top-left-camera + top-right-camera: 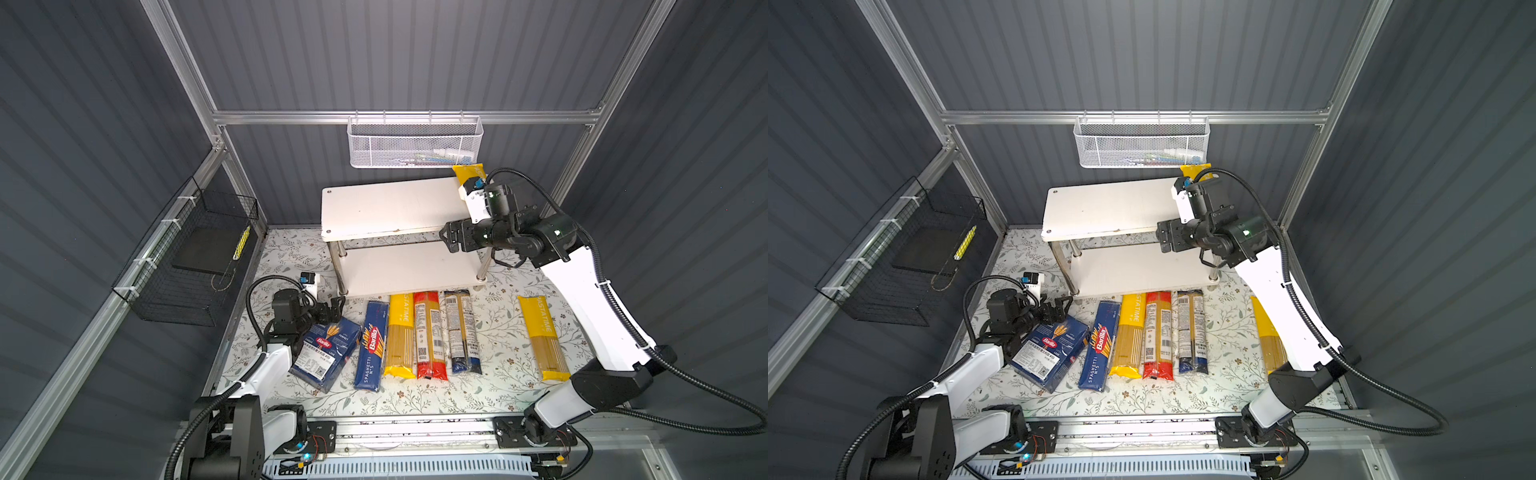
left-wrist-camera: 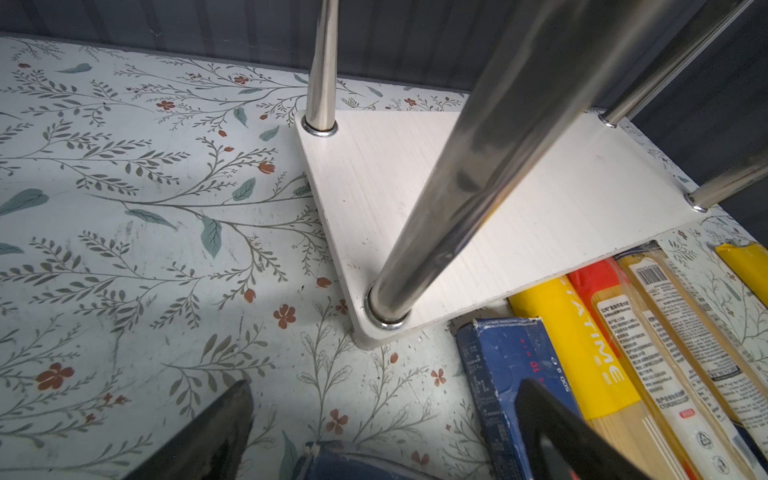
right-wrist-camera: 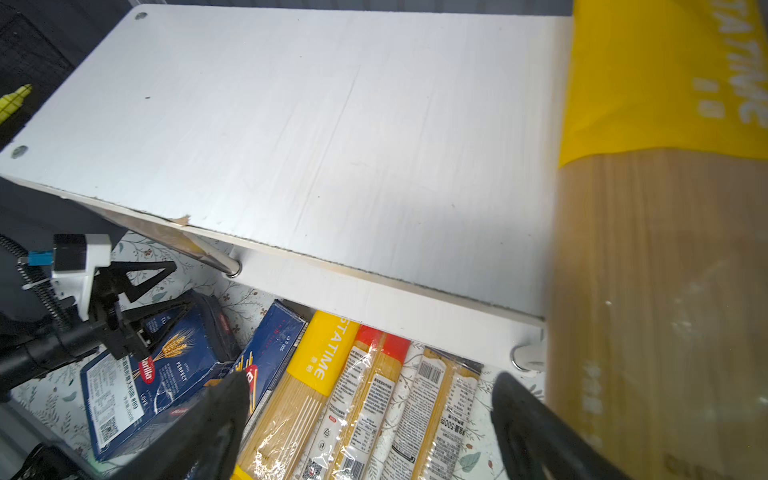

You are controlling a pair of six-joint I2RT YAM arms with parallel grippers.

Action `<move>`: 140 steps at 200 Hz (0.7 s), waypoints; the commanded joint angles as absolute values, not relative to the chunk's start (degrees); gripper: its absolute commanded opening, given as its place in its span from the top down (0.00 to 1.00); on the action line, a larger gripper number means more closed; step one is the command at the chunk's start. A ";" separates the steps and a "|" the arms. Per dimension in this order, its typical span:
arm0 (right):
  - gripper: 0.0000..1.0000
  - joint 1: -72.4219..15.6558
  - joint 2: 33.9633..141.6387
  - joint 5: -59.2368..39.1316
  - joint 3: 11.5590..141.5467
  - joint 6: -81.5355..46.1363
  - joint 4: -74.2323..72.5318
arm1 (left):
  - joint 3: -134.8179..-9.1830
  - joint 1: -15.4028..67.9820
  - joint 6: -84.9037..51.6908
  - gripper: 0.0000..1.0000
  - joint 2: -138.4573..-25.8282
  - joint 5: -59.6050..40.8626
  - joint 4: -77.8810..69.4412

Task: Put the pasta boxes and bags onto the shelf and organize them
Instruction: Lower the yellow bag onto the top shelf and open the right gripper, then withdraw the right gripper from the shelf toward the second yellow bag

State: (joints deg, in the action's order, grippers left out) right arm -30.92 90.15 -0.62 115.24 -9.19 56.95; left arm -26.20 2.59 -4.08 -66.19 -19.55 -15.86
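We see the shelf (image 1: 386,208) at the centre of both top views, standing on the floral mat (image 1: 415,399). Below it in the frame the wide box (image 1: 326,353) lies tilted at lower left, with the narrow box (image 1: 372,345) just beside it on the right. Next come the yellow bag (image 1: 401,336), red bag (image 1: 430,336) and blue bag (image 1: 461,332), side by side, their upper ends at the lower board's front edge. The lone bag (image 1: 542,336) lies well apart at the right. The shelved bag (image 3: 665,228) lies across the right end of the top board. The right gripper (image 1: 445,241) hangs at that board's front right corner, fingers apart and gripping nothing. The left gripper (image 1: 336,309) hovers over the wide box's upper end, fingers likewise apart.
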 commanded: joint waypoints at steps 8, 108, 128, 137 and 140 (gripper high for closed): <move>0.08 -31.04 87.19 -6.31 114.34 -7.49 54.12 | -25.91 2.90 -3.44 0.01 -65.19 -19.67 -15.29; 0.08 -31.46 74.46 -14.09 94.71 -2.92 41.23 | -26.08 2.90 -3.58 0.01 -65.45 -19.63 -15.21; 0.05 -31.80 71.27 -17.54 89.28 -2.41 38.34 | -26.09 2.91 -3.44 0.01 -65.46 -19.60 -15.21; 0.04 -32.04 69.86 -18.59 86.40 -2.46 36.43 | -26.09 2.90 -3.45 0.01 -65.45 -19.65 -15.21; 0.04 -32.22 69.54 -18.63 85.60 -2.38 36.13 | -26.02 2.90 -3.44 0.01 -65.41 -19.63 -15.21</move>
